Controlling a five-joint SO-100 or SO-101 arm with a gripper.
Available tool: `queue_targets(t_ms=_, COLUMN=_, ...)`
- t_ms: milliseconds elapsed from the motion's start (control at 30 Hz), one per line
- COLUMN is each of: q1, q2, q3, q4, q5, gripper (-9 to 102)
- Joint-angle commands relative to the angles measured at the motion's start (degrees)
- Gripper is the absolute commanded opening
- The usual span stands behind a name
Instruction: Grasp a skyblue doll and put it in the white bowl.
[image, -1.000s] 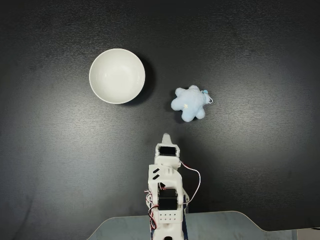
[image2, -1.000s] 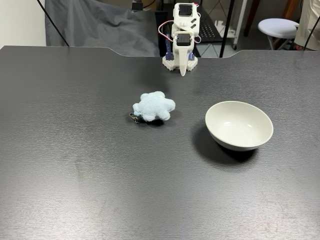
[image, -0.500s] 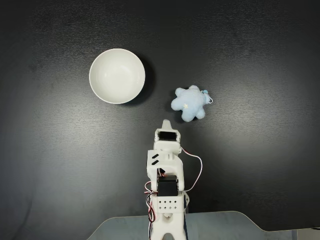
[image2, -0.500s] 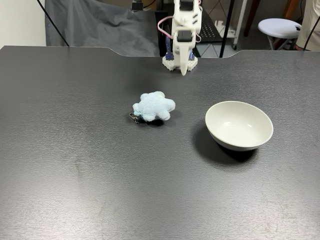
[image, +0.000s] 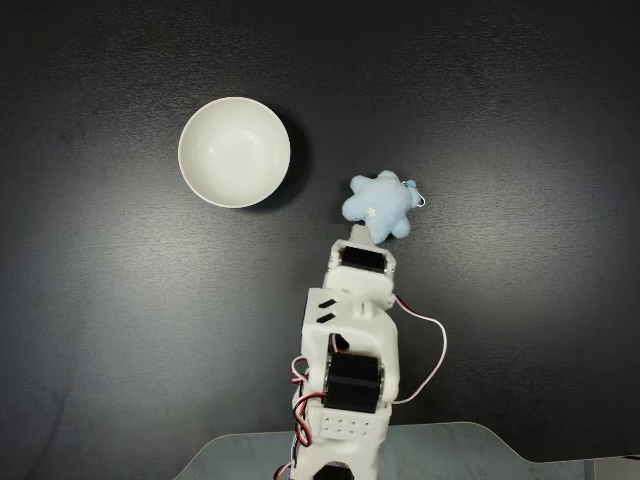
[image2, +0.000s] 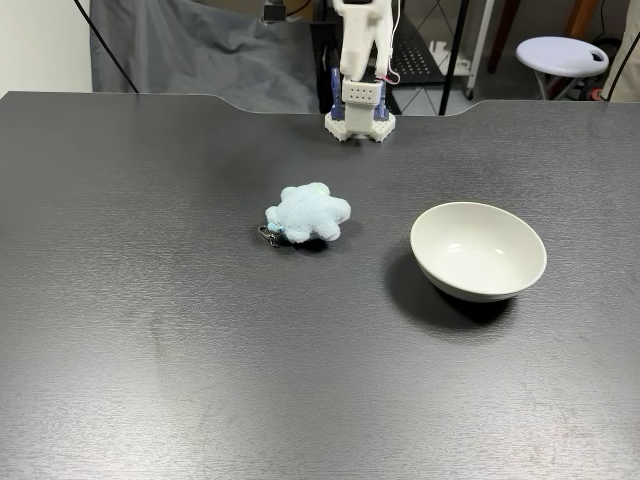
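Note:
The skyblue doll (image: 380, 207) lies on the black table, right of the white bowl (image: 234, 152) in a fixed view from above. In a fixed view from the front, the doll (image2: 308, 213) sits left of the empty bowl (image2: 478, 250), about a doll's width apart. My gripper (image: 358, 234) is raised above the table, and its tip shows just below the doll's lower edge in the picture. The wrist body hides its fingers, so its state is unclear. In the front view the arm (image2: 360, 40) rises out of the top of the frame.
The arm's base (image2: 359, 110) stands at the far edge of the table. A grey cloth (image2: 190, 55) and a white stool (image2: 556, 55) are behind the table. Red and white cables (image: 425, 345) hang off the arm.
The arm has lifted and swung right toward the doll; its tip went from open table below the doll to the doll's lower edge. Doll and bowl have not moved.

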Motion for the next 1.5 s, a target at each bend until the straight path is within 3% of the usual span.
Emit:
queue_targets(t_ms=0, q1=9.76, q2=-8.26, q3=-6.68, q4=1.58, q5=-0.62, gripper=5)
queue_targets(t_ms=200, q1=17.14, q2=-15.56, q3=-7.03, q4=1.49, q5=0.18, gripper=5)
queue_targets(t_ms=400, q1=17.14, q2=-22.24, q3=-6.42, q4=0.88, q5=-0.44, gripper=5)
queue_targets(t_ms=600, q1=17.14, q2=-29.53, q3=-6.33, q4=-11.78, q5=-0.62, gripper=5)
queue_targets(t_ms=700, q1=16.52, q2=-29.88, q3=-6.33, q4=-14.33, q5=-2.02, gripper=5)
queue_targets(t_ms=900, q1=14.41, q2=-29.88, q3=-3.60, q4=-14.94, q5=-20.65, gripper=5)
queue_targets(t_ms=1200, q1=11.87, q2=-29.09, q3=5.89, q4=-14.50, q5=-65.04, gripper=5)
queue_targets(t_ms=1467, q1=6.86, q2=-28.92, q3=5.80, q4=-15.12, q5=-69.79, gripper=5)
